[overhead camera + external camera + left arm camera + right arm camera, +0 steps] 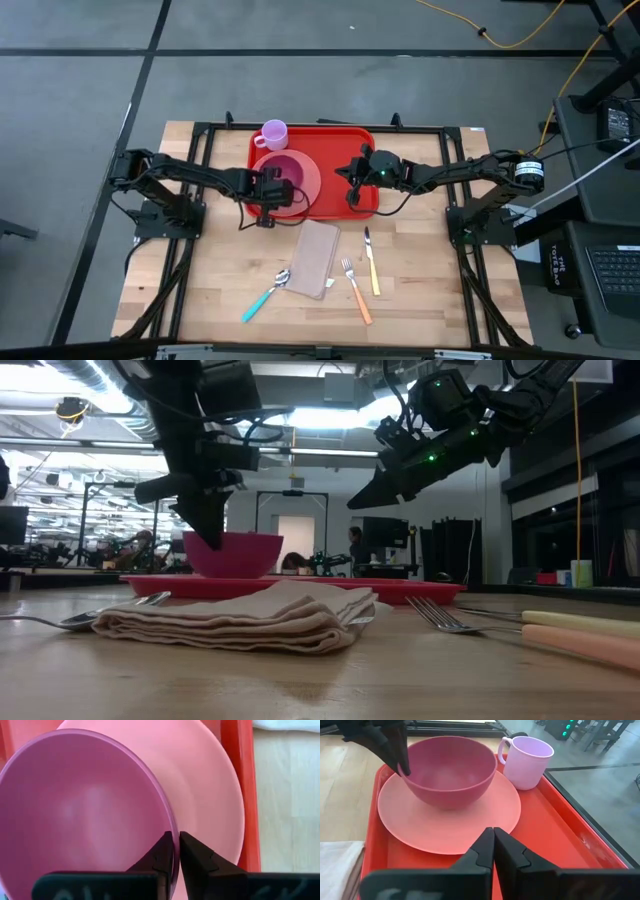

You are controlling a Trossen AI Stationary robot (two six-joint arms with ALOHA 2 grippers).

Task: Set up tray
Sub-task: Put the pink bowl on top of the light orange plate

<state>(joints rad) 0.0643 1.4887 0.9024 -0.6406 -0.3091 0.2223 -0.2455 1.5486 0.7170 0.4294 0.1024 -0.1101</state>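
The red tray (342, 145) lies at the table's far middle. On it sit a round pink plate (450, 827), a magenta bowl (450, 775) standing on the plate, and a lilac mug (527, 760) at the tray's far left corner. My left gripper (175, 840) is shut on the bowl's rim, at the bowl's near left side (268, 195). My right gripper (493, 832) is shut and hangs in the air above the tray's right part (352, 190), touching nothing. My left gripper pinches the bowl's rim (173, 827) on its near left side, with one finger (160, 857) inside the bowl and the other finger (197, 857) outside. The fingers come from above, slanting down from the table's left. The bowl's base rests on the pink plate.
Near the tray lies a folded beige napkin (315, 258). A spoon with a teal handle (265, 295) is to its left, and a fork with an orange handle (355, 290) and a knife with a yellow handle (371, 262) are to its right. Bare wood surrounds them.
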